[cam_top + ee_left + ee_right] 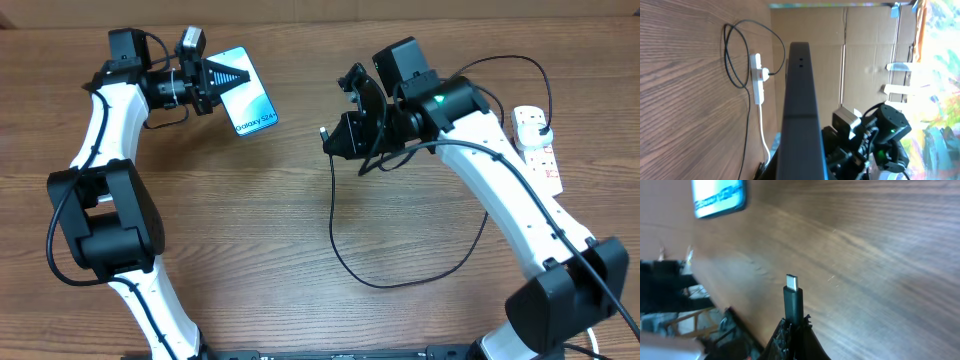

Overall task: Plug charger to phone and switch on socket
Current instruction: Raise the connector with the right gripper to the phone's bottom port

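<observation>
Two end effectors are clamped shut, we see: the left end effector point(222, 80) pinches one end of the slim, glossy rectangular phone point(252, 100), and the right end effector point(335, 135) grips the thin black charger point(334, 225) just behind its metal tip. The blocky white socket point(536, 140) lies far right on the wood-grain tabletop point(280, 200).

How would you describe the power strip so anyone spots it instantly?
On the wooden table, go to the far right edge, beyond the right arm. The socket lies flat there: a short white strip, marked out by small red switches and the black cable entering it.
</observation>
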`<action>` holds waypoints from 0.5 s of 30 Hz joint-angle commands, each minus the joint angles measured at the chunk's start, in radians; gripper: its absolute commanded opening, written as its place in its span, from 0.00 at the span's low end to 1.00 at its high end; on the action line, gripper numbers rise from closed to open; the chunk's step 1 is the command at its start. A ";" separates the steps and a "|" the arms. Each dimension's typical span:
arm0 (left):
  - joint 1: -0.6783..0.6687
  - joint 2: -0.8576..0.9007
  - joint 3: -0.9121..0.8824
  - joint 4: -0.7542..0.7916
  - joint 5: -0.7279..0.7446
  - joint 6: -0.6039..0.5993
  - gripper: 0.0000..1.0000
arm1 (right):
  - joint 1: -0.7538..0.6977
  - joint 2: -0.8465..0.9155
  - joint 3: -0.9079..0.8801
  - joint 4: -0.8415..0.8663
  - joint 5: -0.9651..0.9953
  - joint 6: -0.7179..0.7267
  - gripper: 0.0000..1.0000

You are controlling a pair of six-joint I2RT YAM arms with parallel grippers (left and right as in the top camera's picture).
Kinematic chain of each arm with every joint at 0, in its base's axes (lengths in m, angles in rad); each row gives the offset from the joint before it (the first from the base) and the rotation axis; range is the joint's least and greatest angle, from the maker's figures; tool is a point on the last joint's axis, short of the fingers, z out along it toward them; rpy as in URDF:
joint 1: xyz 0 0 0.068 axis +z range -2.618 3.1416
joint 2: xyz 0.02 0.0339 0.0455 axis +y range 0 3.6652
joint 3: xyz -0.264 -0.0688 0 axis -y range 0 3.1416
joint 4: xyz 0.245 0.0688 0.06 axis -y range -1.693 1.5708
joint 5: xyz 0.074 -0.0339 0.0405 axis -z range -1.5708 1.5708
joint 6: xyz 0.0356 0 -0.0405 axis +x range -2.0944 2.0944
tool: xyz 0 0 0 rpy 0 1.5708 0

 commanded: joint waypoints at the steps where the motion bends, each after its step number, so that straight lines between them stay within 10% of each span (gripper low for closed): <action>1: -0.039 -0.001 0.014 0.000 0.063 0.011 0.04 | 0.024 -0.007 0.006 -0.018 -0.051 -0.031 0.04; 15: -0.125 -0.001 0.014 0.055 0.060 -0.043 0.04 | 0.071 0.004 -0.001 0.053 -0.068 0.103 0.04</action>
